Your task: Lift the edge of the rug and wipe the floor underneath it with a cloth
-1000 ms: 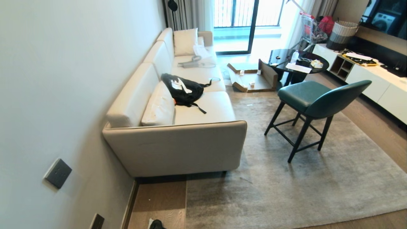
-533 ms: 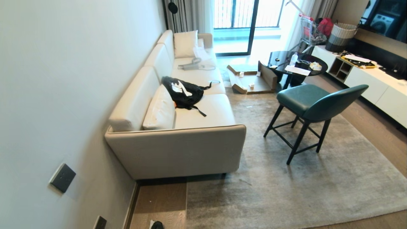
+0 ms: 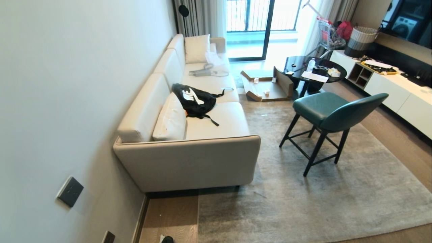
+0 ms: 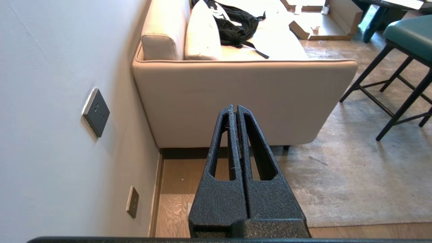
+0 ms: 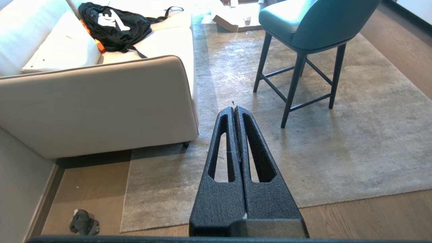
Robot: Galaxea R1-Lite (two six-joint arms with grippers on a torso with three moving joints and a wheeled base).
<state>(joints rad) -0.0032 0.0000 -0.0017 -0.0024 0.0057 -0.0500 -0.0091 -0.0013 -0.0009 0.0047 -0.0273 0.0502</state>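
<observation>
The light grey rug [image 3: 303, 202] lies flat under the sofa's front and the chair. Its rug edge [image 5: 125, 195] runs straight along bare floor [image 5: 91, 189] to a square near corner [image 5: 123, 231]. The cloth [image 5: 83, 222], a crumpled dark grey and whitish rag, lies on the wood planks near the wall, just off that corner. In the head view the cloth [image 3: 166, 239] sits at the bottom border. My left gripper [image 4: 235, 108] is shut and empty, high above the floor strip. My right gripper [image 5: 235, 108] is shut and empty over the rug. Neither arm shows in the head view.
A beige sofa [image 3: 189, 162] with a black bag [image 3: 195, 98] stands against the left wall [image 3: 67, 101], which has sockets low down. A green chair [image 3: 332, 111] stands on the rug. Beyond are a round black table [image 3: 315, 69], flattened cardboard [image 3: 266, 86] and a white cabinet [image 3: 401, 91].
The whole head view has shifted: sofa, chair and rug sit a little lower in the picture and the cloth has slid toward the bottom border. The camera moved; nothing in the room did.
</observation>
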